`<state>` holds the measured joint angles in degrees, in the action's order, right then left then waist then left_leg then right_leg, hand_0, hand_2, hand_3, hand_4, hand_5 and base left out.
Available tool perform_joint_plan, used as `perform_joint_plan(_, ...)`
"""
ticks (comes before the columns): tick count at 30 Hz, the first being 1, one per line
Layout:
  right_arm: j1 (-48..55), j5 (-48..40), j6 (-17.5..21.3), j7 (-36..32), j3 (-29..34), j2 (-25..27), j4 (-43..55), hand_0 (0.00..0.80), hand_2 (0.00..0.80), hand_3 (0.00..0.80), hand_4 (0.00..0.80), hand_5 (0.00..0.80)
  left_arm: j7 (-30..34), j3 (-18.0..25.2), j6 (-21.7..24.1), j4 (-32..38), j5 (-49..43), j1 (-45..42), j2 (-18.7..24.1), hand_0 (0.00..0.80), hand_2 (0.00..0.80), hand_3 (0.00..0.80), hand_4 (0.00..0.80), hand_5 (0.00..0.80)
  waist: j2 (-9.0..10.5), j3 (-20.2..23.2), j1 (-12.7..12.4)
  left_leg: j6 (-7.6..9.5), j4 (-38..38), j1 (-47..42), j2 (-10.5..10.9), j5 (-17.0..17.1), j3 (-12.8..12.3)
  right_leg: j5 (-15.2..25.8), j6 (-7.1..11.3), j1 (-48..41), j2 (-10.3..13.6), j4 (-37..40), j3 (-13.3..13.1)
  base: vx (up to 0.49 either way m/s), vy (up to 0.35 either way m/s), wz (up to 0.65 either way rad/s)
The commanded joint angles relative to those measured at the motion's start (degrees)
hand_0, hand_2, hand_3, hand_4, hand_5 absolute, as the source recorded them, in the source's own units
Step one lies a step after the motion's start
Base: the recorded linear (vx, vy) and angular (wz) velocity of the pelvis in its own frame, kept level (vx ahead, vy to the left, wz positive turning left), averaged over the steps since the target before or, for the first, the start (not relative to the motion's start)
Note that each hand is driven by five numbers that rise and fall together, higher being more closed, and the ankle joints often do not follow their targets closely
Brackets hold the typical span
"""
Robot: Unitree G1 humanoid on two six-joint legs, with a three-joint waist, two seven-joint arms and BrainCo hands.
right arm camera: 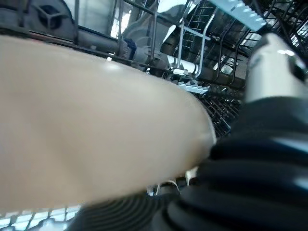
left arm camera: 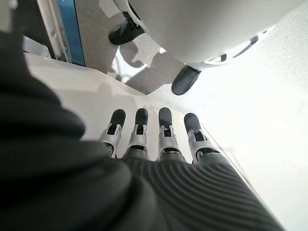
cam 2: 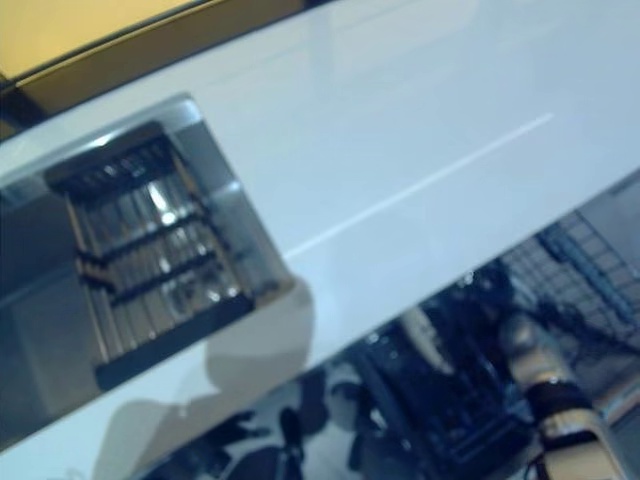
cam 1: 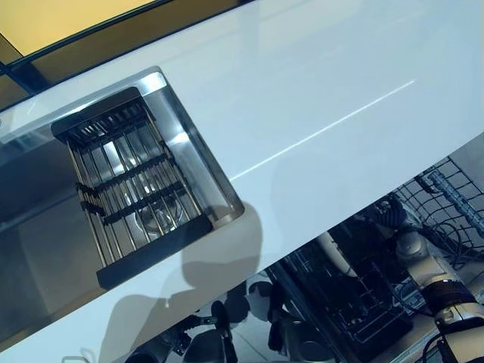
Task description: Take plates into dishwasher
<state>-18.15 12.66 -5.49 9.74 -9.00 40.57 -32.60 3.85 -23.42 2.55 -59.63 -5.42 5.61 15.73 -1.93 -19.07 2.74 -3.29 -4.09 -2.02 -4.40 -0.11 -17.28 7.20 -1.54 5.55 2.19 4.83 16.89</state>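
A large cream plate (right arm camera: 96,125) fills the right wrist view, close against my right hand (right arm camera: 260,159), whose thumb (right arm camera: 272,57) lies along its rim. Behind it are the wires of the dishwasher rack (right arm camera: 192,38). In the left eye view my right hand (cam 1: 391,219) reaches down into the open dishwasher's lower rack (cam 1: 363,314), and a pale plate edge (cam 1: 333,254) shows there. My left hand (left arm camera: 154,137) shows dimly below the counter edge and in its wrist view, fingers straight, holding nothing, low beside the cabinet front.
A white countertop (cam 1: 318,91) runs across the view above the dishwasher. A steel sink (cam 1: 190,147) on the left holds a dark-framed wire drying rack (cam 1: 128,181). Another wire rack (cam 1: 454,197) stands at the right edge.
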Motion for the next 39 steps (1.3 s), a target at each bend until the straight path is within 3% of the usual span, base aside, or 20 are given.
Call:
perform_joint_plan(1, -0.1, -0.5, 2.4, 1.7, 2.8, 0.7, 4.8, 0.0, 0.0, 0.0, 0.0, 0.0, -2.1, 3.9, 0.9, 0.0, 0.6, 5.2, 4.2, 0.0, 0.0, 0.0, 0.0, 0.0, 2.1, 3.7, 1.6, -0.58, -0.9, 3.0, -1.7, 4.0, 0.8, -5.8, 6.62, -2.0, 3.4, -6.1, -4.3, 0.0, 0.0, 0.0)
perform_joint_plan(19, 10.2, -1.1, 6.2, 1.2, 12.7, 0.4, 19.4, 0.0, 0.0, 0.0, 0.0, 0.0, -3.1, 7.5, 1.3, -0.8, 0.1, 2.0, 2.6, 0.0, 0.0, 0.0, 0.0, 0.0, 3.87, 5.8, 4.1, -0.53, -0.9, 0.7, -2.4, 3.1, -2.0, -6.0, 6.87, -3.8, 2.8, -5.0, -5.7, 0.009, 0.01, -0.06)
perform_joint_plan(27, 13.9, -21.2, 7.8, 5.3, 20.4, -4.0, 21.3, 0.0, 0.0, 0.0, 0.0, 0.0, -3.5, 8.9, 2.8, -2.9, 0.8, 0.6, 2.0, 0.0, 0.0, 0.0, 0.0, 0.0, 4.05, 7.2, 5.5, -0.58, -0.9, -0.2, -2.4, 2.7, -3.4, -6.0, 6.94, -4.6, 2.7, -4.4, -6.3, 0.012, 0.035, -0.07)
perform_joint_plan(39, 16.7, -48.7, 10.1, 6.6, 28.9, -8.1, 0.0, 0.0, 0.0, 0.0, 0.0, 0.0, -4.3, 6.3, 3.2, -6.8, 3.2, 1.3, 2.6, 0.0, 0.0, 0.0, 0.0, 0.0, 3.76, 8.3, 6.7, -0.96, -0.9, -1.4, -2.8, 2.1, -4.9, -6.1, 7.09, -5.3, 2.6, -4.3, -6.2, 0.013, -0.001, -0.04)
